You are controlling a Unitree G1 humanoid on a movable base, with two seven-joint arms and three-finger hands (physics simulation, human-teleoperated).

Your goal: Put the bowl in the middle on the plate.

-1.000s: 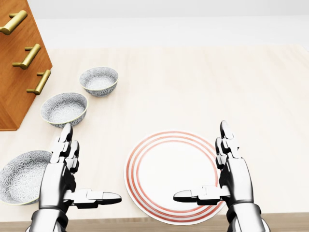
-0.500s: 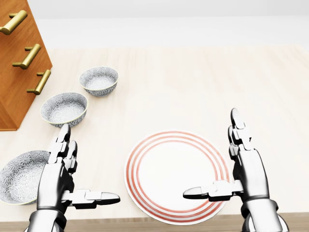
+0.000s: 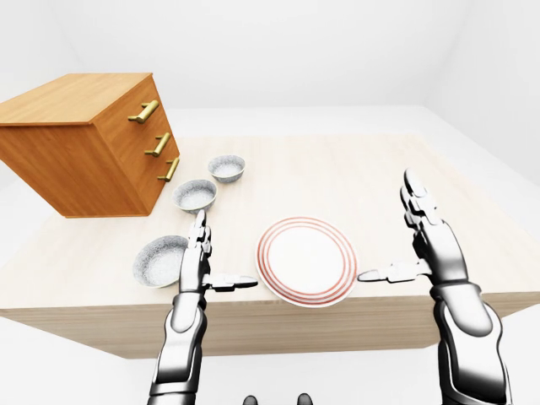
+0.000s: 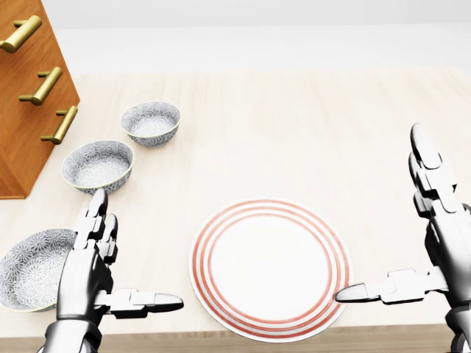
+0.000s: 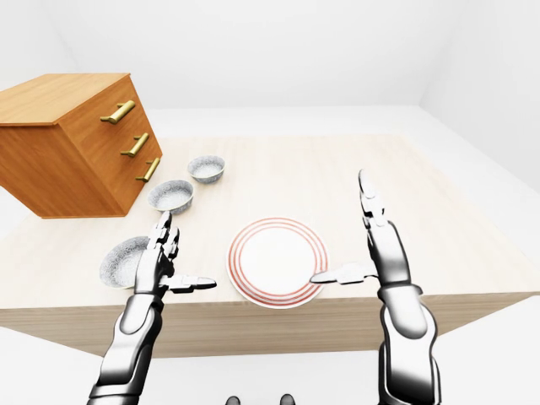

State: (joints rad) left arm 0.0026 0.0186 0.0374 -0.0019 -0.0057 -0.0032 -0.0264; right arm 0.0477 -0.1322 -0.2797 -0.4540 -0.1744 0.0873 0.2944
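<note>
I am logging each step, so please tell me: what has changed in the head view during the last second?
The right robot hand moved to the right, from above the plate to beside its right edge, with its fingers open. Nothing was grasped or released. The left robot hand, the plate and the middle bowl stayed in place.

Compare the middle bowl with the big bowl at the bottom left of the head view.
The middle bowl is narrower and looks deeper; the big bowl is wider and shallower. The middle bowl stands beside the wooden drawer unit; the big bowl lies lower in the head view, its rim overlapped by the left hand. Both are grey-patterned, upright and empty.
</note>
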